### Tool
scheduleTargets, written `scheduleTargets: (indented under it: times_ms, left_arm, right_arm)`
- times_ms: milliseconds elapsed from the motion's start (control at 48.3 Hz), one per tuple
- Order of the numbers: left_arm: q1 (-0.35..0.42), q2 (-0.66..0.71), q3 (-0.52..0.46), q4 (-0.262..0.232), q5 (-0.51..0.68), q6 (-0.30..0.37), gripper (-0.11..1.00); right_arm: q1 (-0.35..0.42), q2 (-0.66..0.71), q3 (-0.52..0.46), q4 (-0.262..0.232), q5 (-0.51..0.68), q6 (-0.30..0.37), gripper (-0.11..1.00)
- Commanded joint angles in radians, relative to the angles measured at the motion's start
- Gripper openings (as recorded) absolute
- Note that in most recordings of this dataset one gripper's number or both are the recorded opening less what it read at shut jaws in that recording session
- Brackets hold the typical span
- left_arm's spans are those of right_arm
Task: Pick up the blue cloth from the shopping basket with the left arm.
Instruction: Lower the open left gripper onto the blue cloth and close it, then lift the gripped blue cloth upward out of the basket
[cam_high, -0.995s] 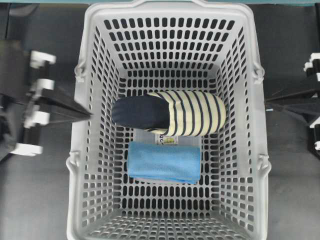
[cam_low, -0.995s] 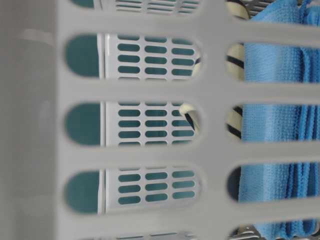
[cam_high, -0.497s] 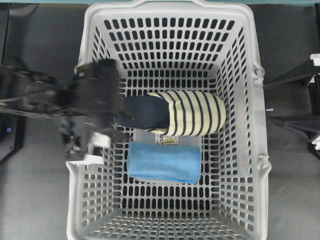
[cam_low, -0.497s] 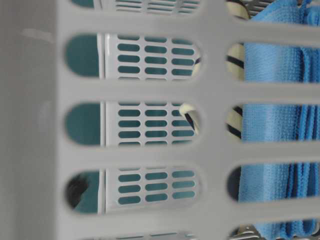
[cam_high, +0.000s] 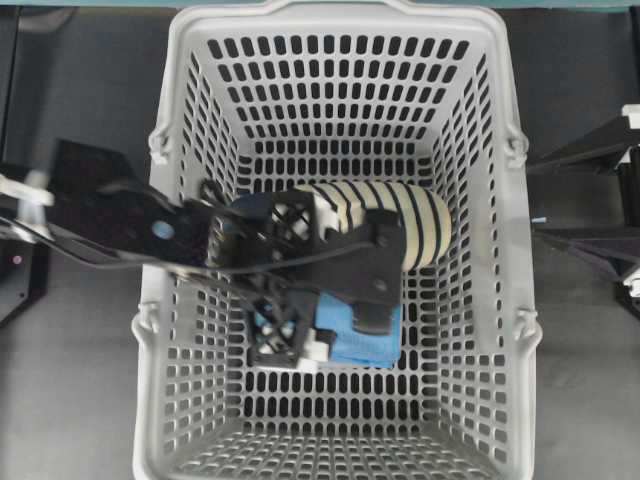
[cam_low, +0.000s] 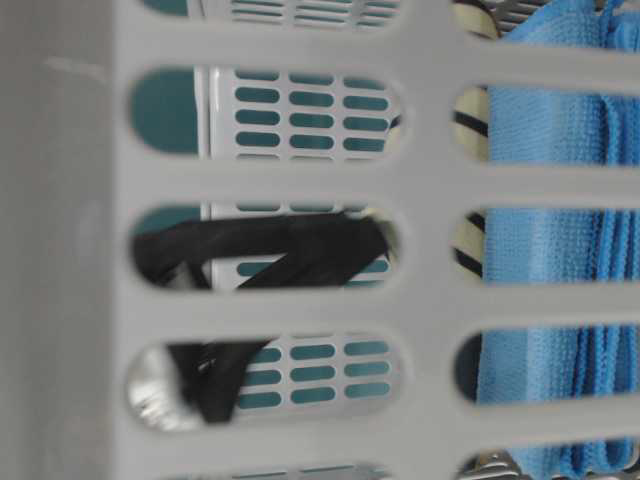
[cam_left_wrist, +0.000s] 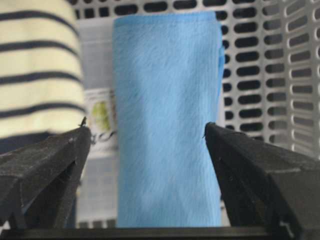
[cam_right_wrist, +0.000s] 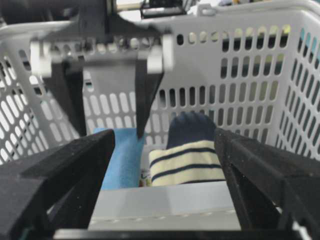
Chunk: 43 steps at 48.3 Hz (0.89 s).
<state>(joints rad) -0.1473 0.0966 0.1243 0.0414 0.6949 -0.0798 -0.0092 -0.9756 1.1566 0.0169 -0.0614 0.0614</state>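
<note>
left end effector (cam_left_wrist: 145, 135): spread above blue cloth (cam_left_wrist: 167, 120) | cloth mostly hidden overhead | right end effector (cam_right_wrist: 165, 145): spread

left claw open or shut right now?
Open. In the left wrist view the left claw has its fingers wide apart with the blue cloth between them, still lying untouched on the shopping basket floor.

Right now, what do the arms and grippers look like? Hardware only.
Left arm: black, flat angular links, a black cable looping along it, and a boxy wrist. Left gripper: black fingers, lattice-patterned carriers with white tips; in the wrist view the fingers are matte, textured, wedge-shaped. Right gripper: the same black tapered fingers. Right arm: black angular parts with white clips at the frame edge.
</note>
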Motion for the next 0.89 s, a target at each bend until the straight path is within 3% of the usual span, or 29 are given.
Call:
scheduleTargets:
  times_ms: [0,249,622,746,870]
  left_arm:
    - [-0.005,0.029,-0.02,0.005,-0.009,-0.023,0.88]
    - [-0.009,0.084,-0.011,0.003,-0.014,-0.072,0.88]
    - [-0.011,0.097,0.035,0.003,-0.015,-0.077,0.84]
    - [-0.011,0.091,0.035,0.003,-0.015,-0.061,0.64]
    - [-0.011,0.063,0.017,0.005,-0.015,-0.057,0.28]
  right_arm:
    - [-0.002,0.002,-0.014,0.002,-0.011,-0.002,0.77]
    - [-0.002,0.0,-0.005,0.002,-0.011,-0.002,0.77]
    - [-0.003,0.0,0.006,0.002,-0.011,0.002,0.77]
    - [-0.003,0.0,0.011,0.002,-0.009,0.003,0.77]
    - [-0.003,-0.002,0.011,0.003,-0.011,0.003,0.77]
